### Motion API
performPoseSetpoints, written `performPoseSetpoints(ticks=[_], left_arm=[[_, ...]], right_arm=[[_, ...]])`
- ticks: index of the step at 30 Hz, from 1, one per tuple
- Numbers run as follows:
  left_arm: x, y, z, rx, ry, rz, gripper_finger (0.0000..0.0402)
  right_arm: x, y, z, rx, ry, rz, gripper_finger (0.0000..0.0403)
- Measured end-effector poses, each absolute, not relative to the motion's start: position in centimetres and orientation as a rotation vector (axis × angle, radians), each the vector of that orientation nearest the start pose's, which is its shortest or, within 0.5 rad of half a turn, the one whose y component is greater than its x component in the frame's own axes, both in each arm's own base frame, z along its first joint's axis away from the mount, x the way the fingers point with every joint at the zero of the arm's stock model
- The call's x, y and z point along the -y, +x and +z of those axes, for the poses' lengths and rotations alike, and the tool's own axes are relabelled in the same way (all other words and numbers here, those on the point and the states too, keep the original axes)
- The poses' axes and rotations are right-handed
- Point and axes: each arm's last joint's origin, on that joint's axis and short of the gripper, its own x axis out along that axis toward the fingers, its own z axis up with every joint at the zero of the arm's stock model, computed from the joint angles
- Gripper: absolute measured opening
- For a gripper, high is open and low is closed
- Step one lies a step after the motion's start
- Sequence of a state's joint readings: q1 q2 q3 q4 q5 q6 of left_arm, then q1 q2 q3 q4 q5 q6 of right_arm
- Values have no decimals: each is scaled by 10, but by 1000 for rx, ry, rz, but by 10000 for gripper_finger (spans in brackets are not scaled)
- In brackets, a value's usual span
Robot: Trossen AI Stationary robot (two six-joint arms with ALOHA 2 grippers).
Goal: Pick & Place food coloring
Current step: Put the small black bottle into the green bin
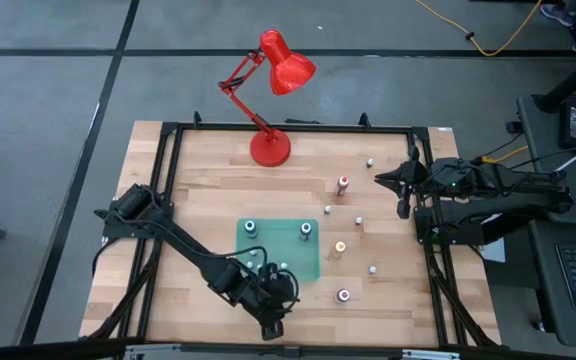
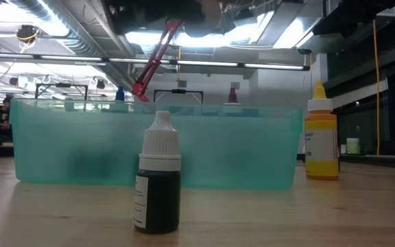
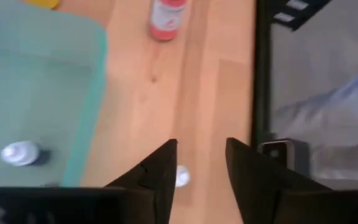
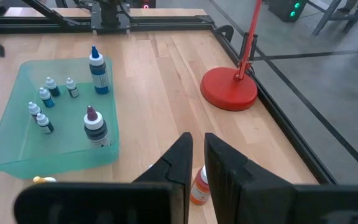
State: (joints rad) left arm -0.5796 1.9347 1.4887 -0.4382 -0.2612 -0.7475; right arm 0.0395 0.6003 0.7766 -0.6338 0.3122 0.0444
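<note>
- Dark fingers of the left gripper (image 3: 201, 146) stand apart at the near edge of the table, just off the middle of the green tray's near side; they clamp nothing.
- Between those fingers, close beside one of them, we see the pale cap of a tiny dropper bottle (image 3: 182, 176) standing on the wood outside the tray. We judge this piece of the food coloring to be the one in hand.
- To do the step well, we would centre the cap between the fingers before closing. It sits off to one side, so an uneven squeeze could tip so small a bottle. We would then grip low on the body, lift straight up, and clear the tray wall before moving over.
- Several bottles already stand upright in the tray, among them a tall blue bottle (image 4: 99, 73) and a dark-bodied one (image 4: 95, 127).
- More bottles wait on bare wood to the right of the tray: a pink-red one (image 1: 344, 295), a yellow-orange one (image 1: 339, 248), a red one (image 1: 343, 185) and a few tiny pale-capped ones scattered near them.
- From table height, a dark bottle with a white cap (image 2: 158, 175) carries a pale label, but we cannot read it. A few letters show on a pink bottle at the frame's edge, too cut off to make out.
- Farther right, the right gripper (image 4: 197, 155) waits over the table's side with its fingers nearly together, holding nothing.
- Farthest off, a red desk lamp (image 1: 271, 148) stands at the back edge.
</note>
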Motion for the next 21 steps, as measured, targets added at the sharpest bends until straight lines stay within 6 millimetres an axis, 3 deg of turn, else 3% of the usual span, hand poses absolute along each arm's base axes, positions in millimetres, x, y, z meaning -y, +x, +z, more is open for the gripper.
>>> performPoseSetpoints(ticks=[14, 21], left_arm=[[221, 352, 218, -949, -359, 55, 226], [235, 360, 188, -1000, -377, 5, 230]], right_arm=[[4, 119, 313, -445, -37, -278, 46], [4, 119, 313, -446, -37, -278, 46]])
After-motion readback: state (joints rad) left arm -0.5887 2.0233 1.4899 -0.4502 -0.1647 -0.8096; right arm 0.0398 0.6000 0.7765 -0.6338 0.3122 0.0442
